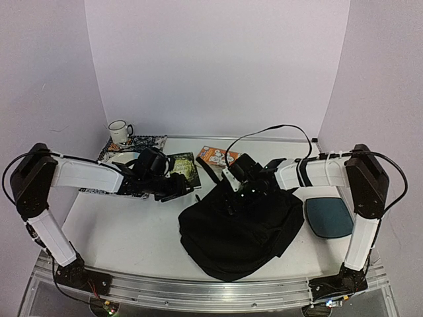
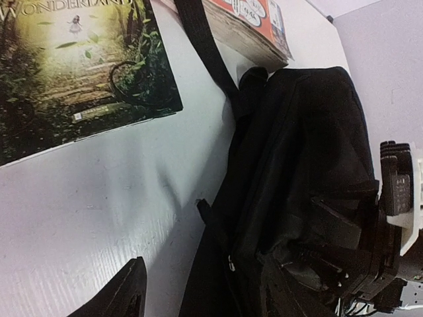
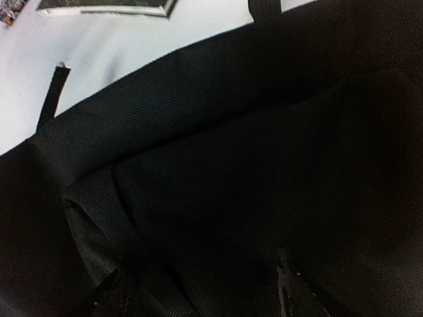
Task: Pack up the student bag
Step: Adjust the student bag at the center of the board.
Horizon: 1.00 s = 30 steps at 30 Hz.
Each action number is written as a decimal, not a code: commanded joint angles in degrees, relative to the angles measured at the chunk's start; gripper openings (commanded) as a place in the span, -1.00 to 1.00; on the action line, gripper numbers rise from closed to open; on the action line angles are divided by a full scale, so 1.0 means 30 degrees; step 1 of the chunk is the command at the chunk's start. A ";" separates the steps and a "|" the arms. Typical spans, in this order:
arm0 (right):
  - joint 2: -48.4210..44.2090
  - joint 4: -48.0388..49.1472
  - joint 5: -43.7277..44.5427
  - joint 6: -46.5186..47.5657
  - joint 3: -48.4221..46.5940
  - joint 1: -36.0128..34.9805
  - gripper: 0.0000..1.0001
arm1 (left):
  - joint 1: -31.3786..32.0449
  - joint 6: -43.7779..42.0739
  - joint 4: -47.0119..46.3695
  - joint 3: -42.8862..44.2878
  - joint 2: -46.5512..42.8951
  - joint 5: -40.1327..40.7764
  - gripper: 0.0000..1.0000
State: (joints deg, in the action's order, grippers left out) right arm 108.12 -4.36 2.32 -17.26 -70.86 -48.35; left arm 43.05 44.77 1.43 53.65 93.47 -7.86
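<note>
The student bag point(image 1: 238, 231), large, soft and black, lies flat at the table's middle, one strap point(image 1: 210, 170) trailing towards the back. My left gripper point(image 1: 180, 189) hovers at the bag's upper left edge. In the left wrist view this gripper point(image 2: 208, 297) is open, and the bag's side point(image 2: 297, 152) with a small zipper pull point(image 2: 230, 263) lies between its fingers. My right gripper point(image 1: 238, 193) is low over the bag's top edge. Its wrist view shows it point(image 3: 205, 297) open, the fingers point(image 3: 297, 296) spread over black fabric point(image 3: 231, 165). Neither holds anything.
A green Wonderland book point(image 1: 185, 168) lies just behind my left gripper, an orange-covered book point(image 1: 217, 156) beside it. A white mug point(image 1: 119, 131) stands at the back left on a patterned mat point(image 1: 147, 141). A dark-teal rounded pad point(image 1: 328, 216) lies right of the bag.
</note>
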 commanded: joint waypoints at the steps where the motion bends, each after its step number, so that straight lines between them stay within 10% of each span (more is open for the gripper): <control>1: -0.0336 -0.0092 0.0660 -0.0417 0.1688 -0.0123 0.39 | -0.0175 0.0730 -0.2291 0.1569 0.2039 -0.2109 0.17; 12: -0.2845 0.1308 0.0993 -0.0726 0.2311 -0.0888 0.35 | -0.0158 0.1759 -0.3213 0.2081 0.4193 -0.4290 -0.05; 30: -0.0674 0.1781 0.0044 -0.2542 -0.0385 -0.1202 0.35 | 0.4694 -0.0945 -0.2472 -0.2765 0.0875 0.2351 -0.62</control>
State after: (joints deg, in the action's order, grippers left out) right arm 102.69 1.53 2.00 -22.08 -69.24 -52.03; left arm 53.74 45.53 -6.63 46.85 95.39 -8.63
